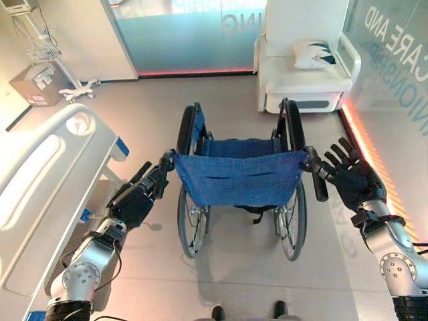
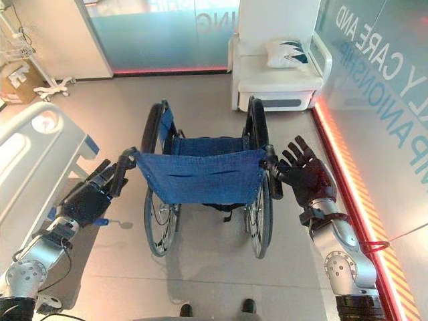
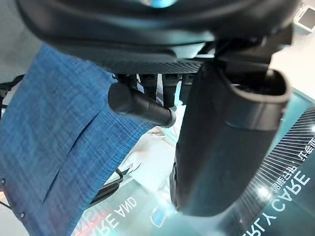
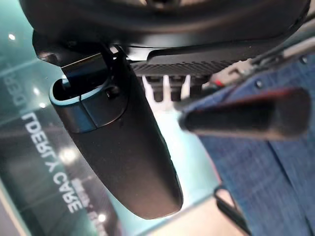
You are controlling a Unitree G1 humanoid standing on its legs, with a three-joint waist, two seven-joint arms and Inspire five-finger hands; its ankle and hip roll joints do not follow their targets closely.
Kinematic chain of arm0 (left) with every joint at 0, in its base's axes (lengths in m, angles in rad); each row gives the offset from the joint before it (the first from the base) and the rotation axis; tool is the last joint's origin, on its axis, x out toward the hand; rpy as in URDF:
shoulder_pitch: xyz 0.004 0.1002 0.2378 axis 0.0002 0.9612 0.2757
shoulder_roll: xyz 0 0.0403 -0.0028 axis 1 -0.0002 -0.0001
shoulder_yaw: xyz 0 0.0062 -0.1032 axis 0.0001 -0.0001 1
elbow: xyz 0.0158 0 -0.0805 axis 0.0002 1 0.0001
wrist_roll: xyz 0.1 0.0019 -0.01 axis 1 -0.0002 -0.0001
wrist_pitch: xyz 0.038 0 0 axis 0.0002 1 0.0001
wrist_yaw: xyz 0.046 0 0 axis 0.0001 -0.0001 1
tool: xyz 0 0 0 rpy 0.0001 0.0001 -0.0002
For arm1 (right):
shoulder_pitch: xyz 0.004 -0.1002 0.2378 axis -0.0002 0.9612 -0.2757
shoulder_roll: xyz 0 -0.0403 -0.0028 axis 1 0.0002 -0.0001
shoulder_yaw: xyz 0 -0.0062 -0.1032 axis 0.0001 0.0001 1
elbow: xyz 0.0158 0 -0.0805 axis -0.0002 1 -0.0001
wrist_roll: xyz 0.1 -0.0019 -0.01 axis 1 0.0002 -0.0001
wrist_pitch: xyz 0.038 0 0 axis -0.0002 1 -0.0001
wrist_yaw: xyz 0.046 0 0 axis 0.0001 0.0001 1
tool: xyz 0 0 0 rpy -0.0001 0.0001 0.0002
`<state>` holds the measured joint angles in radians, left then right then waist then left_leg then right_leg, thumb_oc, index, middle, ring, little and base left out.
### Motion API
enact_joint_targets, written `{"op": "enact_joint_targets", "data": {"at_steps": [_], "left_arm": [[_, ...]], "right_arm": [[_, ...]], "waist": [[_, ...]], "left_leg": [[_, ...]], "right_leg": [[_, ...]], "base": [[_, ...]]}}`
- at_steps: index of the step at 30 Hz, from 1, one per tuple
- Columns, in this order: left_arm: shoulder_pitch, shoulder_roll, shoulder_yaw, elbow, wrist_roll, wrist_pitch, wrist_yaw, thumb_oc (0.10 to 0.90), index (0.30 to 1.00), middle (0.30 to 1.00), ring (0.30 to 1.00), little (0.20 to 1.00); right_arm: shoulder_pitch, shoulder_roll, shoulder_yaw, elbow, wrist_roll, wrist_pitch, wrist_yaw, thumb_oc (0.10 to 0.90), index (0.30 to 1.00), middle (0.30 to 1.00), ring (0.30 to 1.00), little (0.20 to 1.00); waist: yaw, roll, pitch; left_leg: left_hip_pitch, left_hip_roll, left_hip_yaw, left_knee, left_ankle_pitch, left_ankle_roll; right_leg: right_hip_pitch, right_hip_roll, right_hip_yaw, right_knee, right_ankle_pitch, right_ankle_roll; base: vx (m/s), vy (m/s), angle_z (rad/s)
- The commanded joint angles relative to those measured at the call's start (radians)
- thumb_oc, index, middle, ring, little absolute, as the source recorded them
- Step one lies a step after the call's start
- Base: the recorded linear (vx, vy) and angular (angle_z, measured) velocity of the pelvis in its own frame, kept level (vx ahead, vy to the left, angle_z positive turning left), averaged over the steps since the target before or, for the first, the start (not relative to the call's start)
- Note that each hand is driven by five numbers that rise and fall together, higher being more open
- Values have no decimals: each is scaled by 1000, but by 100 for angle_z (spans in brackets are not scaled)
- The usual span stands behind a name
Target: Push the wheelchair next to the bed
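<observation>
Reaching for the push handles of the wheelchair point(image 1: 237, 177), which stands on the floor just right of the bed point(image 1: 47, 174), the left hand point(image 1: 137, 200) and right hand point(image 1: 351, 177) are both spread wide, gripping nothing, so closing round each handle likely comes next.
</observation>
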<state>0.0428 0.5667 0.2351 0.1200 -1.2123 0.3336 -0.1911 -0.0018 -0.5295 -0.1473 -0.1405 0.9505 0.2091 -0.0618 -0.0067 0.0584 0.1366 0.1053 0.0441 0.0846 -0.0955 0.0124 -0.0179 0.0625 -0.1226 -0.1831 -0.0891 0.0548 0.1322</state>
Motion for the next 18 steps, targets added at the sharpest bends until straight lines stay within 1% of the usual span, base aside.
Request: {"op": "enact_joint_targets", "data": {"at_steps": [1,6,8,9,12,14,18], "left_arm": [[-66,109,14,-127,-45,-24,-76,800,900,900,900,900],[-98,115,-34,-131,-69,-22,-82,800,900,900,900,900],[-113,118,-59,-139,-79,-26,-75,800,900,900,900,900],[-118,122,-70,-148,-87,-28,-69,800,900,900,900,900],[-122,131,-82,-168,-100,-24,-52,800,900,900,900,900],[-124,138,-94,-190,-98,-21,-27,800,900,900,900,900],[-141,144,-112,-192,-90,-14,-16,800,900,900,900,900]], "right_arm": [[-71,-41,-12,-130,100,-44,73,800,900,900,900,900],[-89,-45,25,-105,60,-44,49,800,900,900,900,900],[-102,-60,43,-63,-57,-39,1,800,900,900,900,900],[-103,-74,53,-43,-99,-26,-24,800,900,900,900,900],[-103,-106,63,-5,-148,7,-67,800,900,900,900,900],[-105,-128,69,18,-231,11,-97,800,900,900,900,900],[-143,-157,89,47,-293,30,-160,800,900,900,900,900]], "waist": [[1,-15,-59],[4,-16,-58],[6,-17,-54],[7,-18,-51],[10,-22,-47],[12,-26,-40],[19,-29,-28]], "left_leg": [[-18,-23,48,20,-5,-4],[-19,-26,47,25,-5,-1],[-20,-26,47,30,-5,-2],[-18,-26,47,29,-4,-2],[-17,-26,45,32,-3,-2],[-15,-27,42,32,-2,-1],[-17,-28,36,37,-1,0]], "right_leg": [[16,-22,22,12,-8,-11],[17,-26,21,14,-5,-9],[18,-28,21,15,-2,-6],[20,-29,21,14,0,-5],[23,-30,20,14,1,-4],[26,-29,21,13,3,-4],[28,-30,23,15,6,-5]], "base": [[0,0,0],[0,0,0],[0,0,0],[0,0,0],[14,-8,3],[21,-15,5],[5,-5,3]]}}
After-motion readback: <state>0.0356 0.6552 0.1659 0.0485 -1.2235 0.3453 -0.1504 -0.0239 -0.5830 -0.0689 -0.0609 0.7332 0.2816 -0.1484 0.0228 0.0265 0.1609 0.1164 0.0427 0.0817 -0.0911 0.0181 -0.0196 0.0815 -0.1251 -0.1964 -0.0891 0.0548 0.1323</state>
